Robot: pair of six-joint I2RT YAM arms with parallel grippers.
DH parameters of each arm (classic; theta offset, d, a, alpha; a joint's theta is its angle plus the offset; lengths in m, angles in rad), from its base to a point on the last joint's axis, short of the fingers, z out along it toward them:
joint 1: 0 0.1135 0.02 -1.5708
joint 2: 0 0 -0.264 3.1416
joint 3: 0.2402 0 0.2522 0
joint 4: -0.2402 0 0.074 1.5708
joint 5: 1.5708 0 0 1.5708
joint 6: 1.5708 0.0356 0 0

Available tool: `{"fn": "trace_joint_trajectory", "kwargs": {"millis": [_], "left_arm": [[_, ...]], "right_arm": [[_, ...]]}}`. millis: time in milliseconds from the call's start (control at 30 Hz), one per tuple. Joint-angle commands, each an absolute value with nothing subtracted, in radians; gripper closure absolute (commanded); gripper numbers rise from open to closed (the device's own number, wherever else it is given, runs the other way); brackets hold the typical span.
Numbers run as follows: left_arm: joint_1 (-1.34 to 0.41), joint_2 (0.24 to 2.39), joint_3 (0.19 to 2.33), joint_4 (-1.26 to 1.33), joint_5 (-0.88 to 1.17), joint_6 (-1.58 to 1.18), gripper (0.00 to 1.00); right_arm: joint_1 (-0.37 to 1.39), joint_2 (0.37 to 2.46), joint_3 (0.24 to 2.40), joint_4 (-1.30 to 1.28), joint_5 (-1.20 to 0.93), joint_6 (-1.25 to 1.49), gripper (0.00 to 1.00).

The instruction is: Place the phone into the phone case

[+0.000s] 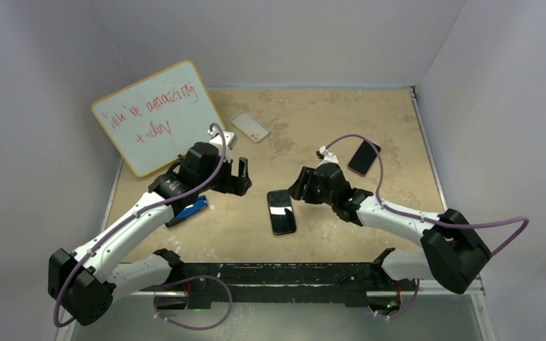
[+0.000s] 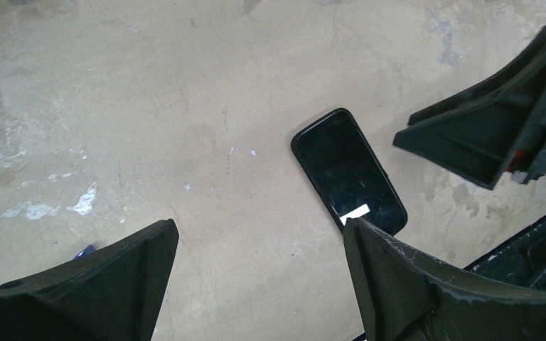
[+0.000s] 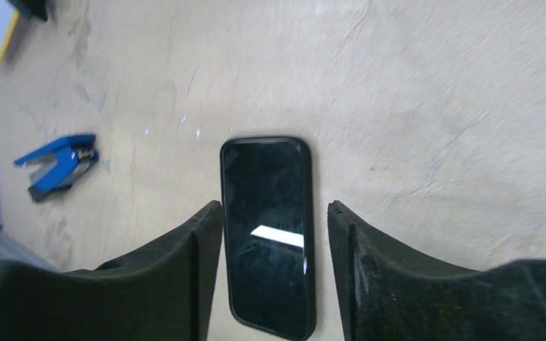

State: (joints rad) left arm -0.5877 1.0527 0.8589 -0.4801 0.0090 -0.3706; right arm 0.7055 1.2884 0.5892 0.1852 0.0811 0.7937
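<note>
We count two dark handsets, one clear case, one blue clip, one whiteboard and two grippers. The phone (image 3: 269, 234) lies flat and screen-up on the table (image 1: 327, 121), directly under the gap of the right gripper (image 3: 276, 207). That gripper's jaws stand spread and hold nothing, and in the left wrist view it hangs clear above the surface. The phone's long axis runs parallel to the right fingers. One short end reaches out past the fingertips and the other lies just inside the bottom edge of the right wrist view; we cannot tell which end is its top. A dark rim runs round the screen, perhaps a bumper, though the view is too soft to be sure. The left gripper (image 2: 257, 226) has its jaws spread wide and empty. The phone sits ahead of them, slanted across the jaw line, one corner hidden behind a fingertip. The clear case (image 1: 250, 126) lies well beyond the left jaws, and the second handset (image 1: 364, 157) lies beyond the right ones. The blue clip (image 3: 60, 165) lies well off to the side of the right jaws and is partly hidden under the left arm in the top view. The whiteboard (image 1: 153, 124) stands beyond the left jaws, its red writing saying "You're amazing today".
</note>
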Motion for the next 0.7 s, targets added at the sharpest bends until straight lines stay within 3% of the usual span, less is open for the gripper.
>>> {"fn": "trace_joint_trajectory", "kwargs": {"millis": [0, 100, 233, 467, 667], "left_arm": [[-0.589, 1.006, 0.909, -0.522, -0.087, -0.369, 0.09], [-0.588, 0.942, 0.906, -0.528, -0.164, -0.362, 0.09], [-0.589, 0.856, 0.917, -0.541, -0.233, -0.334, 0.1], [-0.588, 0.75, 0.885, -0.531, -0.317, -0.334, 0.11], [-0.589, 0.707, 0.874, -0.522, -0.345, -0.333, 0.11]], "right_arm": [[0.694, 1.316, 0.7, 0.053, 0.262, 0.704, 0.38], [0.679, 1.398, 0.802, 0.061, 0.253, 0.611, 0.36], [0.658, 1.563, 0.943, 0.114, 0.244, 0.5, 0.43], [0.616, 1.837, 1.247, 0.146, 0.099, 0.374, 0.44], [0.563, 2.062, 1.486, 0.144, 0.002, 0.336, 0.52]]}}
